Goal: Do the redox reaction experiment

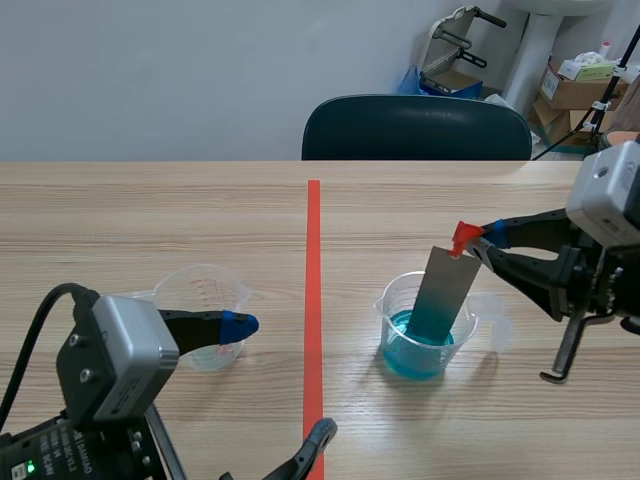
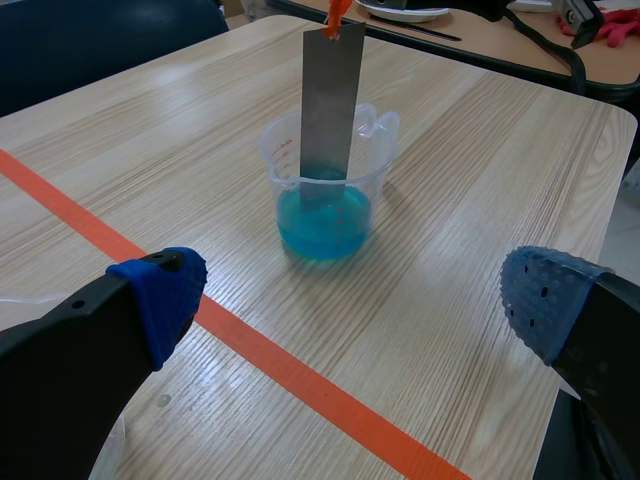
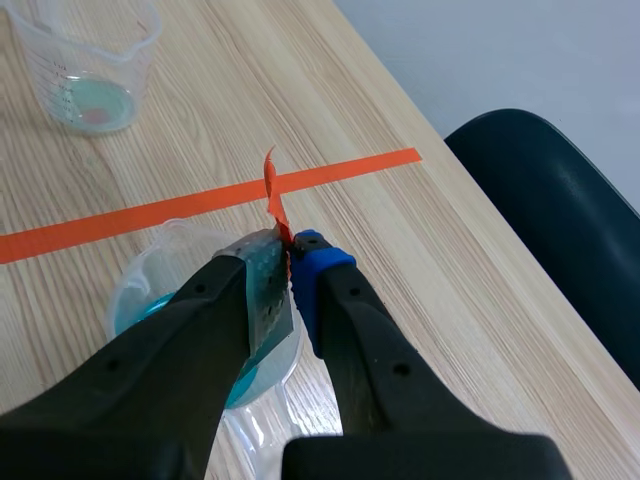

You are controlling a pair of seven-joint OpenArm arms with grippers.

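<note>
The right pincer (image 1: 482, 240) was closed on the small orange-red tag fixed to the top end of a flat grey metal strip (image 1: 448, 290). The strip stood tilted in a clear plastic measuring beaker (image 1: 391, 312) to the right of the orange-red tape line (image 1: 313, 260) on the pale wooden counter (image 1: 150, 220). Its lower end was sunk in the bright blue liquid (image 1: 415, 358) at the bottom of the beaker, and its upper part leaned out past the rim towards the pincer.

The left pincer (image 1: 280, 380) was wide open and held nothing. It hung low on its own side of the tape, one blue pad (image 1: 240, 323) in front of a second clear plastic beaker (image 1: 205, 288). That beaker held only a thin pale layer at its bottom, possibly a greenish liquid, though the views were too poor to say what it was.

Judged from this, the main step was done: the metal was in the blue solution and held there. What seemed left was to let the reaction run and then lift the strip out to show the change. Whether any coating had formed on the wetted end could not be told, since it lay under the liquid. The second beaker looked untouched, and its part in the experiment was unclear
</note>
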